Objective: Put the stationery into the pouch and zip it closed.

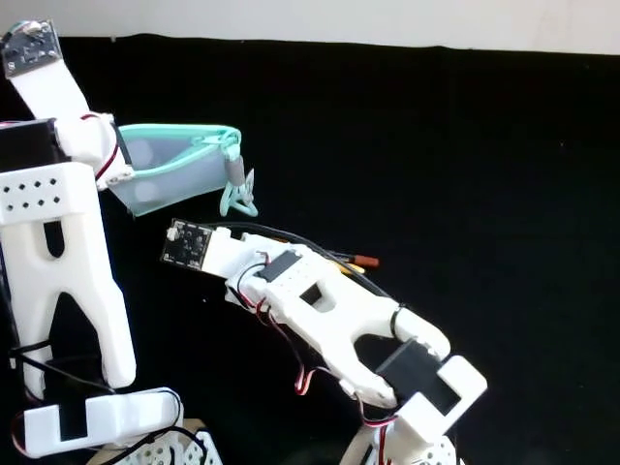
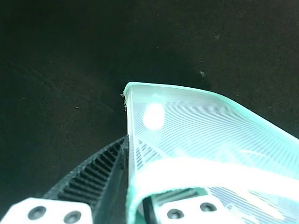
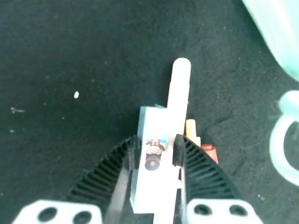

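**Pouch held at one edge, white block pinched beside it**

The mint pouch (image 1: 170,170) is gripped at one edge by the left gripper (image 2: 133,186), whose fingers are pressed together on the thin, striped wall. The rest of the pouch hangs out over the black table (image 1: 465,145). Its zip pull (image 1: 237,199), a pale loop, dangles at the far end.

Just beside that end, the right gripper (image 3: 156,149) is closed on a white block (image 3: 152,126), one toothed finger touching it and the other pressing on a white stick beside it. The stick (image 3: 180,84) lies along the block's side, pinched with it, with a yellow piece (image 3: 191,128) and a red piece (image 3: 208,150) close alongside. Whether the block is lifted or resting on the cloth cannot be told.

The block is judged light and stiff, safely taken across its narrow sides as it is now along with the stick. The rounded stick would likely roll or slip if pinched near an end, so a grip at mid-length is advised. The pouch is soft and floppy (its mouth may sag shut), so it should be held near the opening, and the loop taken for zipping.
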Robot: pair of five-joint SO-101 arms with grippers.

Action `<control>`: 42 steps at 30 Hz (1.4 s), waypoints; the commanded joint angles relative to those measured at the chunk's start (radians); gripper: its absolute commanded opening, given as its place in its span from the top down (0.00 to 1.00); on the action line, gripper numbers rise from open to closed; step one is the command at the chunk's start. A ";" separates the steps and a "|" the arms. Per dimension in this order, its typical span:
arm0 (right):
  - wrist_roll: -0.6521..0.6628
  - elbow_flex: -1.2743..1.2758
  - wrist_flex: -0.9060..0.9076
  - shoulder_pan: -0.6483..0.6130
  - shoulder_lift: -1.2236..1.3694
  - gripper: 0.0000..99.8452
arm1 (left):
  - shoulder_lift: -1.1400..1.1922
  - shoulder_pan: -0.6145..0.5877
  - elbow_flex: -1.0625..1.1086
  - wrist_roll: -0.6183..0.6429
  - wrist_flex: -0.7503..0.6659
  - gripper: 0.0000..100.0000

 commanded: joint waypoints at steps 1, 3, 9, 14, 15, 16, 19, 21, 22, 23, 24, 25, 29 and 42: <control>-0.017 -0.033 -0.024 -0.013 0.021 0.87 | 0.019 0.016 -0.016 0.006 -0.021 0.99; -0.017 -0.036 -0.024 -0.012 0.019 0.90 | 0.019 0.016 -0.016 0.006 -0.021 0.99; -0.084 -0.038 -0.024 -0.008 0.013 0.99 | 0.019 0.016 -0.016 0.006 -0.021 0.99; -0.095 -0.038 -0.018 -0.007 -0.058 0.99 | 0.019 0.016 -0.016 0.006 -0.020 0.99; -0.100 -0.038 -0.018 -0.007 -0.073 0.99 | 0.019 0.016 -0.016 0.006 -0.020 0.99; -0.120 -0.036 -0.016 -0.007 -0.087 0.99 | 0.019 0.016 -0.016 0.006 -0.018 0.99; -0.164 -0.042 0.030 0.002 -0.130 0.99 | 0.019 0.016 -0.016 0.006 -0.017 0.99; -0.166 -0.041 0.058 0.007 -0.163 0.99 | 0.019 0.016 -0.016 0.005 -0.015 0.99; -0.178 -0.038 0.061 0.008 -0.185 0.99 | 0.019 0.016 -0.016 0.005 -0.015 0.99; -0.201 -0.036 0.064 0.010 -0.206 0.99 | 0.019 0.016 -0.016 0.005 -0.015 0.99; -0.216 -0.035 0.079 0.015 -0.228 0.99 | 0.019 0.016 -0.016 0.005 -0.015 0.99; -0.229 -0.036 0.096 0.022 -0.251 0.99 | 0.019 0.016 -0.016 0.005 -0.015 0.99; -0.293 -0.035 0.111 0.042 -0.338 0.99 | 0.019 0.016 -0.016 0.005 -0.020 0.99; -0.491 -0.045 0.111 0.067 -0.559 0.99 | 0.027 0.016 -0.010 0.005 -0.017 0.99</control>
